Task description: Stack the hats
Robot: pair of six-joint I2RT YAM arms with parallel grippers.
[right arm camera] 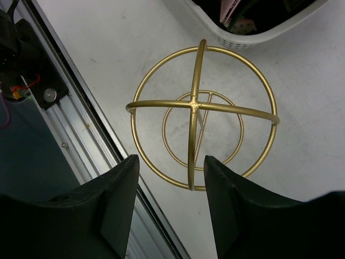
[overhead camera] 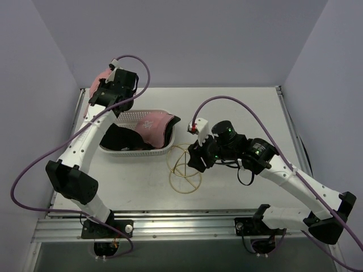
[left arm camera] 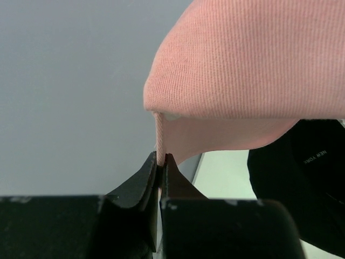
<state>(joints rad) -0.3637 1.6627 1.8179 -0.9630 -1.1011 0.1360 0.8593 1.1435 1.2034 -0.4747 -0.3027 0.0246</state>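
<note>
My left gripper (overhead camera: pixel 111 93) is raised at the back left, above the far end of the basket. It is shut on the edge of a pink hat (overhead camera: pixel 101 81), which hangs from it. In the left wrist view the jaws (left arm camera: pixel 160 161) pinch a thin fold of that pink hat (left arm camera: pixel 248 70), and a black hat (left arm camera: pixel 302 183) with white lettering lies below. Another pink hat (overhead camera: pixel 153 123) and black hats (overhead camera: pixel 122 139) lie in the basket. My right gripper (overhead camera: pixel 195 162) hovers open over the gold wire stand (right arm camera: pixel 194 102), nothing held.
The white perforated basket (overhead camera: pixel 134 115) stands left of centre; its rim (right arm camera: pixel 253 36) shows at the top of the right wrist view. The gold stand (overhead camera: pixel 184 168) stands just right of it. An aluminium rail (right arm camera: pixel 70 135) runs along the table's near edge.
</note>
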